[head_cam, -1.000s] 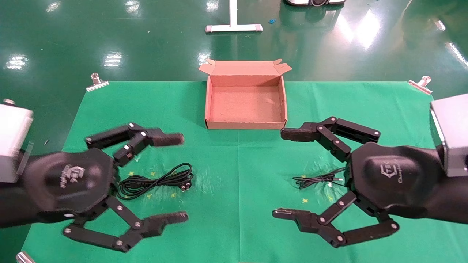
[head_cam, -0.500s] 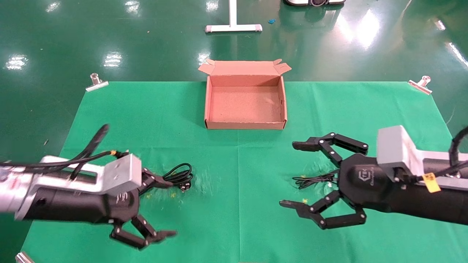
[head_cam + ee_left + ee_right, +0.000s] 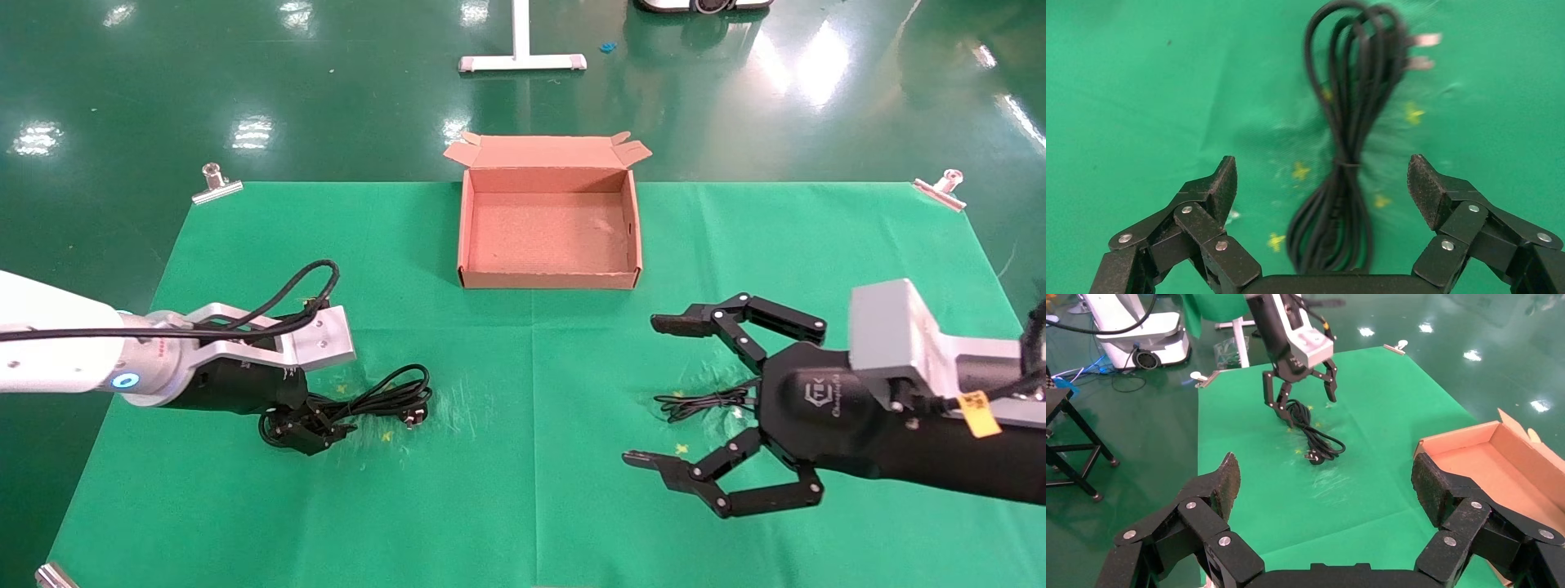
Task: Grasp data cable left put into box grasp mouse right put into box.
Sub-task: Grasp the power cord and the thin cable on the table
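A table covered with a bright green cloth (image 3: 523, 506) carries the work. At its far middle sits the shallow brown cardboard box (image 3: 548, 282) with low walls and small flaps along its far edge, its floor bare.

On the robot's left part of the cloth lies the thick glossy black power cable (image 3: 372, 402), bundled in long loops, with its plug end pointing toward the middle of the table. The left claw (image 3: 304, 430) is down over the end of the bundle nearest the left arm. In the left wrist view its two black fingers (image 3: 1217, 190) are spread wide, one on each side of the cable's loops (image 3: 1340, 184), with green cloth showing between each pad and the cable, so nothing is pinched.

The right claw (image 3: 662, 392) hangs above the robot's right part of the table, its black fingers (image 3: 682, 324) spread wide apart and gripping nothing. Just beside its palm lies a thin black cord (image 3: 704, 402) gathered in loose loops on the cloth; the mouse itself is hidden behind the right claw's body.

Silver metal clips (image 3: 216, 186) pin the cloth at its far corners. Beyond the table, the glossy green floor (image 3: 327, 90) holds a white stand base (image 3: 521, 61).
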Robot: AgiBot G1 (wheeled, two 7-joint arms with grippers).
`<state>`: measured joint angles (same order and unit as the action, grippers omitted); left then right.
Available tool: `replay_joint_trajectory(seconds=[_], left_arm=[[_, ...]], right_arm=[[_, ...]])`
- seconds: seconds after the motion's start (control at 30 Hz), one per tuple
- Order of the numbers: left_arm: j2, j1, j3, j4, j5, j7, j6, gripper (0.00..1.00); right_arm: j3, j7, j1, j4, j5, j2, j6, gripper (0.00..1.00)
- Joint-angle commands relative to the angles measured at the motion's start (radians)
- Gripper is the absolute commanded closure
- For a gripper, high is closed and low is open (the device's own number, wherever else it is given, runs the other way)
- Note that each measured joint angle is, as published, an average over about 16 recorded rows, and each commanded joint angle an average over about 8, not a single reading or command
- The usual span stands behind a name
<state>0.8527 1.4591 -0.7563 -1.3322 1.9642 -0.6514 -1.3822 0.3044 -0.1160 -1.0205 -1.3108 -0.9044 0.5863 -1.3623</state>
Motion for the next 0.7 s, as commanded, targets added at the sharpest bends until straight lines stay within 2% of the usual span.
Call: replay_joint_trajectory(seconds=[0.03,0.7], left_arm=[[0.016,-0.003,-0.015,0.0,0.05,-0.02,0.017,0.0],[0.077,-0.018,-0.049,0.023,0.168,-0.092,0.056,0.0]], right_arm=[[-0.002,-0.001,0.001,0.0,0.002,-0.004,0.0,0.0],[-0.007,-0.007,-0.023,0.021,0.009,-0.015,-0.02,0.0]])
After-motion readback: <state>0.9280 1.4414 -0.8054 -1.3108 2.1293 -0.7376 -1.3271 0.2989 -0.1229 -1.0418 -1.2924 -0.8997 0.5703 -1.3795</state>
